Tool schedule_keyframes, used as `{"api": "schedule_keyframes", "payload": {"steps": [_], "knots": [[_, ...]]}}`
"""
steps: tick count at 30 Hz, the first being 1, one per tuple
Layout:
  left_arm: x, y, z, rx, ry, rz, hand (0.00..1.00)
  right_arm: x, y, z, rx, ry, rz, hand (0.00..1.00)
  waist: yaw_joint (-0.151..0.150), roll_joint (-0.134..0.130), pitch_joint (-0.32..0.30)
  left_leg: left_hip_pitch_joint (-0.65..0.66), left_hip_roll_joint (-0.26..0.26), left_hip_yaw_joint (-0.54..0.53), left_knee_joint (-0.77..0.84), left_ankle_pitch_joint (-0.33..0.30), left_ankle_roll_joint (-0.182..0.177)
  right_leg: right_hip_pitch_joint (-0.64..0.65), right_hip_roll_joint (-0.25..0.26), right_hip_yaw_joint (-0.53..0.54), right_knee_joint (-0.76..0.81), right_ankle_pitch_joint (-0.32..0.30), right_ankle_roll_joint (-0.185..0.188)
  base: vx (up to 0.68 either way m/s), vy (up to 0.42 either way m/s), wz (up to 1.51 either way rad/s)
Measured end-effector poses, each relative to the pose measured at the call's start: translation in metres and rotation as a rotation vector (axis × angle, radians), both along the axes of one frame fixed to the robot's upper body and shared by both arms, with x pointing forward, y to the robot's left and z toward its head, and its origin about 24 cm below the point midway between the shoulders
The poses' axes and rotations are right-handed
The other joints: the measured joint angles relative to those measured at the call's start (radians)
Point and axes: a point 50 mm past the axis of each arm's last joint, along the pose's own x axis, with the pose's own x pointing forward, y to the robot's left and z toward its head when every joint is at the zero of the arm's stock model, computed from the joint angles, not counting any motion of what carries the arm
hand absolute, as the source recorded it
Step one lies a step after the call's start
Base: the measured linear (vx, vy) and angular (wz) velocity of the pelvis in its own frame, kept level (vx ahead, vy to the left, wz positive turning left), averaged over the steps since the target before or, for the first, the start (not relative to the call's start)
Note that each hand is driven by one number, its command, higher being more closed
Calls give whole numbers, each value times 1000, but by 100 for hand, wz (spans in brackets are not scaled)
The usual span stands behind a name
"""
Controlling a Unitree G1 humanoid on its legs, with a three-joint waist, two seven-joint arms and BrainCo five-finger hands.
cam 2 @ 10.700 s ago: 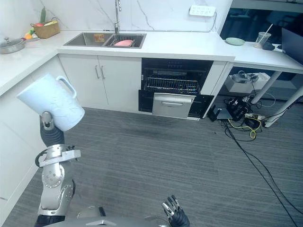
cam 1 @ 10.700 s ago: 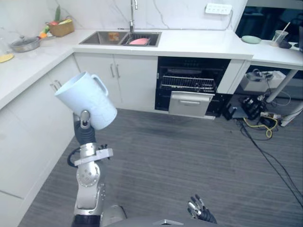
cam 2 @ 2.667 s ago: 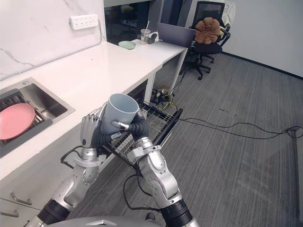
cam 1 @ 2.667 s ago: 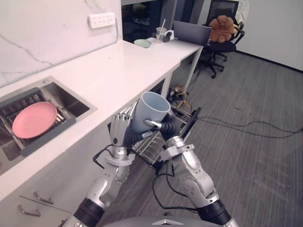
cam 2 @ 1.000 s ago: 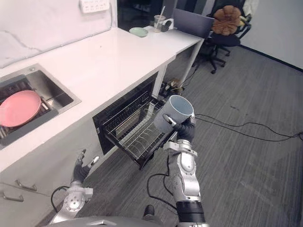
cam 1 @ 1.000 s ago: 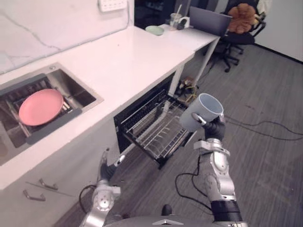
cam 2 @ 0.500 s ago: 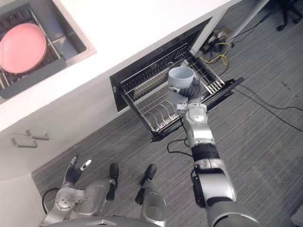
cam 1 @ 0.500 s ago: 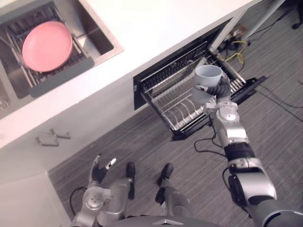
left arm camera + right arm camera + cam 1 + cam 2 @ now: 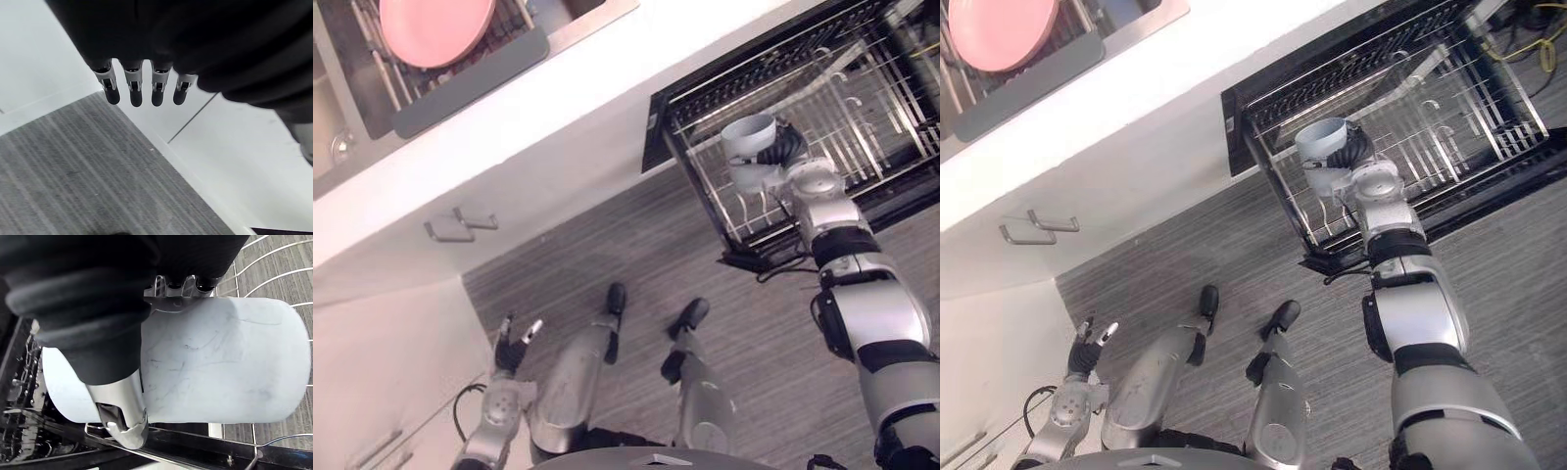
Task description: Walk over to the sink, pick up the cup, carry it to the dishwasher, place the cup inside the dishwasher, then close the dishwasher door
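Cup held at the pulled-out dishwasher rack

The right hand (image 9: pixel 783 149) is wrapped around the pale blue cup (image 9: pixel 747 134), over the near corner of the wire rack (image 9: pixel 891 90). The left hand (image 9: pixel 512 341) hangs low beside the white cabinet (image 9: pixel 382 362), fingers straight, empty.

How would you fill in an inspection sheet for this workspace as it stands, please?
Surface: white countertop with the sink set into it.
Job's things: pale cup held in the right hand above the pulled-out wire rack of the open dishwasher; whether it touches the rack cannot be told.
Clutter: pink plate in the sink.
Hands: right hand curled round the cup; left hand low by the cabinets, fingers straight, holding nothing.
Cables: yellow cables on the floor past the dishwasher.
Surroundings: white cabinets with metal handles; grey striped floor.
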Motion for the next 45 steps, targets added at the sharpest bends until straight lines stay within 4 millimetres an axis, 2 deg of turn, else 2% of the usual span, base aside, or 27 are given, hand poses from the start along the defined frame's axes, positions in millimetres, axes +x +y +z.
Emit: {"api": "schedule_keyframes", "payload": {"steps": [2, 4, 5, 7, 8, 9, 12, 20, 25, 30, 33, 34, 35, 36, 37, 38, 40, 41, 44, 45], "knots": [[-1, -2, -2, -16, 10, -1, 0, 1, -4, 5, -23, 22, -5, 100, 23, 8, 4, -23, 0, -13, -1, 10, -3, -20, -2, -14, 8, -4, -2, -5, 6, 20], [-2, -3, -2, -21, 10, -7, 0, 2, -4, 7, -44, 28, -10, 100, 25, 18, 9, -29, -2, -27, -3, 16, -4, -20, -2, -26, 10, -6, -2, -11, -17, 21], [-2, -5, -3, -36, 13, -5, 0, 4, -4, 9, -65, 39, -16, 100, 40, 26, 12, -30, -2, -29, -6, 20, -8, -24, -3, -27, 15, -9, -4, -20, -14, 10], [-4, -6, -4, -40, 20, -7, 0, 5, -3, 19, -89, 21, -21, 100, 45, 31, 14, -34, -4, -32, -20, 32, -8, -41, -7, -28, 33, -17, -5, -23, -7, 5], [-4, -6, -5, -43, 22, -10, 0, 5, -2, 22, -98, 14, -20, 0, 45, 32, 14, -38, -5, -35, -27, 39, -9, -50, -10, -29, 41, -21, -6, -28, -15, 13], [-5, -6, -5, -48, 25, -13, 0, 6, -1, 28, -101, 1, -21, 0, 39, 35, 15, -43, -8, -45, -42, 53, -12, -61, -15, -40, 50, -25, -8, -30, -30, 20], [-5, -6, -6, -62, 26, -16, 0, 6, -5, 29, -92, 5, -40, 0, 44, 38, 15, -44, -9, -59, -73, 78, -17, -79, -19, -49, 67, -32, -13, -30, -42, 13], [-5, -7, -5, -68, 18, -24, 0, 7, -2, 33, -94, -6, -34, 0, 44, 39, 15, -41, -1, -59, -75, 86, -23, -82, -16, -49, 81, -41, -23, -23, -27, 0], [-8, -6, -6, -68, 26, -17, 0, 7, -2, 34, -81, -16, -32, 0, 30, 39, 15, -4, 1, -59, -82, 88, -23, -46, -12, -48, 76, -40, -23, 0, 0, 0], [-12, -5, -6, -70, 45, -7, 0, 3, -1, 43, -37, -99, 19, 0, 13, 36, 15, 43, 7, -52, -103, 91, -24, 3, 1, -47, 39, -27, -25, 2, -12, -4], [-17, 0, -8, -64, 70, 16, 0, -6, -3, 39, 57, -155, 79, 0, -5, 20, 11, 78, 13, -45, -115, 91, -25, 42, 14, -43, 10, -12, -26, 25, -25, -9], [-20, 3, -10, -61, 78, 33, 0, -10, -1, 34, 95, -166, 123, 0, -15, 4, 4, 95, 16, -39, -125, 91, -26, 55, 19, -41, -2, -9, -26, 33, -23, -11], [-21, 4, -10, -61, 80, 37, 0, -10, 0, 33, 100, -166, 131, 0, -16, 0, 1, 99, 17, -37, -127, 92, -26, 57, 20, -39, -3, -9, -26, 45, -29, -29], [-27, 9, -12, -54, 96, 57, 0, -19, 2, 23, 171, -187, 190, 0, -20, -32, -23, 117, 23, -19, -143, 91, -28, 62, 29, -18, -15, -6, -27, 59, -35, -27], [-33, 15, -14, -41, 113, 79, 0, -27, 3, 12, 257, -205, 235, 0, -39, -56, -43, 130, 25, -16, -145, 87, -33, 80, 34, -18, -31, -5, -27, 68, -37, -27], [-37, 17, -15, -32, 126, 86, 0, -31, 4, 5, 303, -212, 254, 0, -48, -69, -53, 140, 26, -14, -148, 84, -36, 91, 37, -18, -38, -5, -27, 86, -39, -18], [-58, 28, -24, -14, 197, 139, 0, -56, 13, -35, 471, -216, 321, 0, -76, -121, -144, 164, 32, 6, -171, 75, -41, 100, 47, 1, -58, -8, -25, 126, -34, -26], [-62, 30, -26, -10, 211, 148, 0, -64, 17, -46, 507, -215, 336, 0, -82, -129, -157, 179, 34, 11, -175, 71, -42, 110, 50, 7, -58, -9, -24, 162, -32, -25], [-87, 38, -36, 18, 295, 206, 0, -114, 40, -99, 716, -190, 404, 0, -128, -154, -255, 236, 42, 34, -176, 37, -45, 153, 58, 31, -58, -36, -18, 132, -11, -27], [-88, 38, -37, 17, 300, 211, 0, -118, 42, -100, 733, -193, 408, 0, -130, -155, -260, 240, 42, 35, -176, 34, -46, 156, 59, 33, -58, -37, -18, 127, 6, -28]]}}
